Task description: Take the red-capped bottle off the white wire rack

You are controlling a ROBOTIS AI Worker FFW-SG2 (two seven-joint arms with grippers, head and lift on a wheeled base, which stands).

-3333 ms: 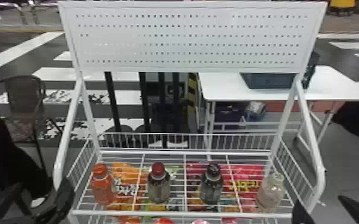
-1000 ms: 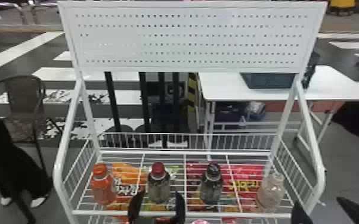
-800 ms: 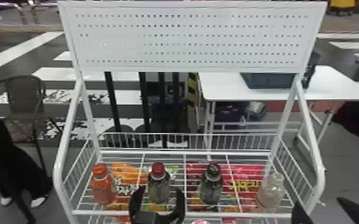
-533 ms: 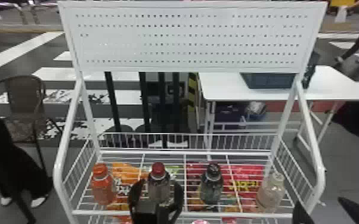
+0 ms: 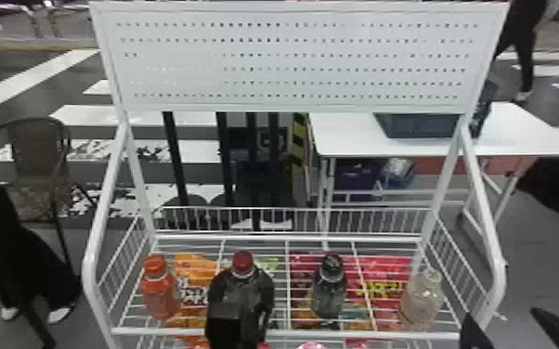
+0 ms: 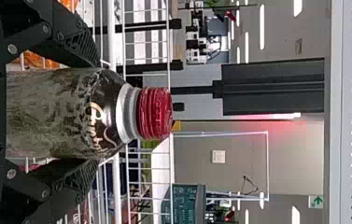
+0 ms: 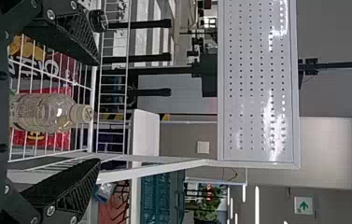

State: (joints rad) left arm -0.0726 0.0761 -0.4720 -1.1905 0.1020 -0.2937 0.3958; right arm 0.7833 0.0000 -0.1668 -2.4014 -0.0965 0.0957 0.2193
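Roughly halfway along, judging by the pose: reach done, grasp looking done, lift and carry-off left. Red-capped bottle (image 6: 71, 112) upright between the fingers of the left gripper (image 6: 98, 113), pinched at the sides by the look of it, cap beyond the fingertips. Within the white wire rack (image 5: 144, 331), no clear lift visible, so not counting as removed. Next, probably: raise straight up, then draw back over the front rail, minding a snag there. Right gripper (image 7: 100, 112) spread, with nothing between the pads, at the rack's right end. Orange bottle (image 5: 160, 292) just to the left of the left gripper, black-capped bottle (image 5: 329, 292) to its right, clear bottle (image 5: 421, 297) farther right, near the right gripper; all left out of the job. Labels: pale script on a dark band of the red-capped bottle, close to the left gripper's fingertips; fine print on the clear bottle, too small to make out. Bold pale lettering on the orange packet (image 5: 195, 265), near the left gripper; yellow lettering on the red packet (image 5: 387, 274), right of the black-capped bottle. Green sign (image 6: 316, 201) with an arrow, far beyond the left gripper. Not transcribing brands.
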